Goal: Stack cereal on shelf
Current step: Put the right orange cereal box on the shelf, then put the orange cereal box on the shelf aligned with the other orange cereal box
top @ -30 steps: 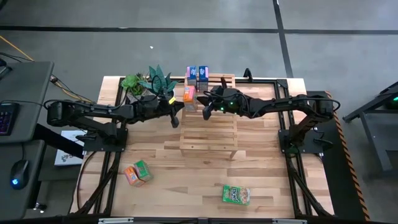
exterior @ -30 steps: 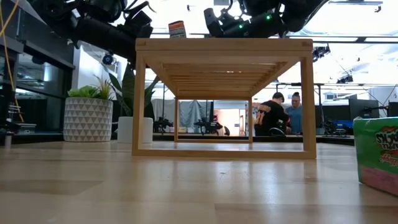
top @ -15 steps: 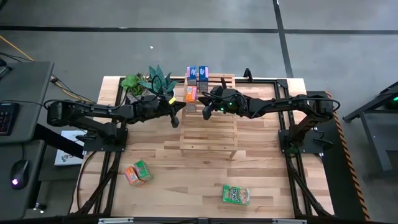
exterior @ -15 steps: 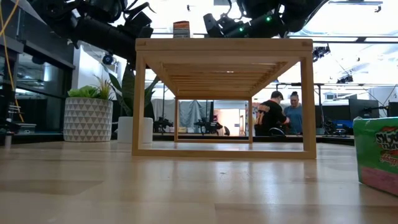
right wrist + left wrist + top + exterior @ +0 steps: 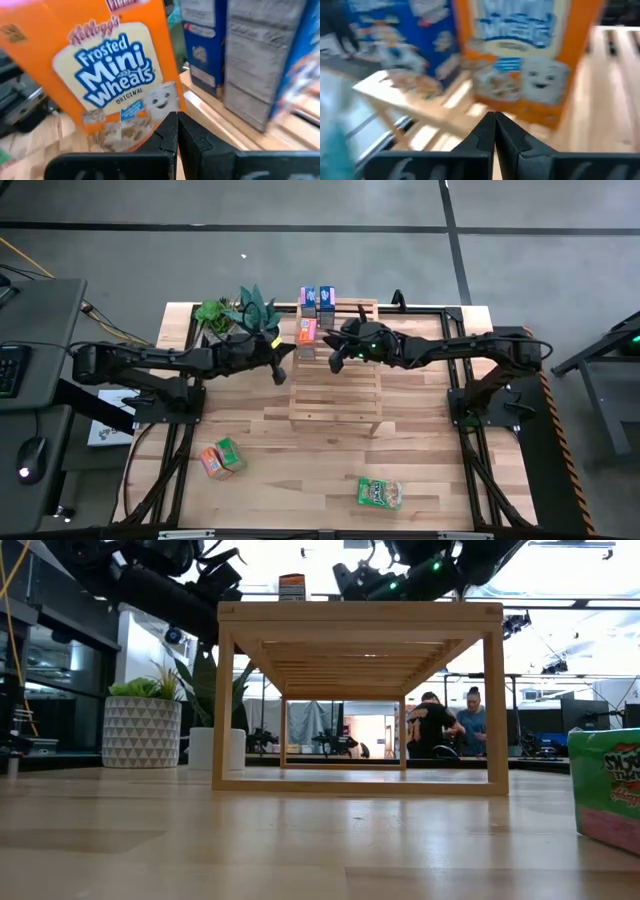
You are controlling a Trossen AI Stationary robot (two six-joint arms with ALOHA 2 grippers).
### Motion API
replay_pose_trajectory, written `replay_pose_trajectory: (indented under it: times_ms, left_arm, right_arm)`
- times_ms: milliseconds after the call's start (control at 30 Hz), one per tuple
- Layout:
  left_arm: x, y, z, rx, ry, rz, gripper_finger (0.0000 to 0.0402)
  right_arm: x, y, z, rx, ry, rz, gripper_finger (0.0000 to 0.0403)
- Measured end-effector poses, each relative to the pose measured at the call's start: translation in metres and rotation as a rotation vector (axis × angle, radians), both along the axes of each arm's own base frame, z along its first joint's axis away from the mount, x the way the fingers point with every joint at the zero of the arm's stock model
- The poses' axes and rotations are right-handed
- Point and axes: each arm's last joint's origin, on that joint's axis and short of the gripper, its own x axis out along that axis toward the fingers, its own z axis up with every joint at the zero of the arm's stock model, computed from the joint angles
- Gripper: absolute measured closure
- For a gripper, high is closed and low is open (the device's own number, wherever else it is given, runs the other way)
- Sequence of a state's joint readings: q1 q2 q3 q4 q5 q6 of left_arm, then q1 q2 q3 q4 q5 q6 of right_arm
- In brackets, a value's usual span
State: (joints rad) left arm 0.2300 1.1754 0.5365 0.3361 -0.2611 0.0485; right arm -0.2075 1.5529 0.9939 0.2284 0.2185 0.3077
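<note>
Both arms reach level across the bench toward the far left end of the shelf (image 5: 336, 385), the closed, empty left gripper (image 5: 281, 370) and closed, empty right gripper (image 5: 334, 361) flanking an upright orange cereal box (image 5: 306, 337) beside two blue boxes (image 5: 318, 300) there.

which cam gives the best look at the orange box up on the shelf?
Right wrist view: the orange box fills about the left half of the frame, its printed front readable. Left wrist view shows it blurred. High view shows only its top, small, on the shelf. Low view shows just a sliver above the shelf's top.
</note>
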Motion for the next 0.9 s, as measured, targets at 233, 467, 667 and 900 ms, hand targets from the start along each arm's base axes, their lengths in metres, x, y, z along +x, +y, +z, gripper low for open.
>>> replay_pose_trajectory:
  times_ms: [233, 467, 667, 900]
  left_arm:
    - [-0.028, -0.005, 0.023, 0.000, -0.018, 0.049, 0.0402]
    - [-0.049, -0.025, 0.049, -0.062, -0.163, -0.260, 0.0402]
    - [-0.053, -0.047, 0.056, -0.078, -0.201, -0.460, 0.0401]
    - [-0.051, -0.066, 0.058, -0.054, -0.212, -0.571, 0.0402]
  right_arm:
    - [-0.037, 0.012, 0.030, 0.009, 0.089, -0.002, 0.0403]
    - [-0.063, 0.063, 0.051, 0.014, 0.088, 0.142, 0.0403]
    - [-0.072, 0.106, 0.051, -0.067, 0.135, 0.137, 0.0403]
    - [-0.087, 0.137, 0.041, -0.141, 0.237, 0.089, 0.0403]
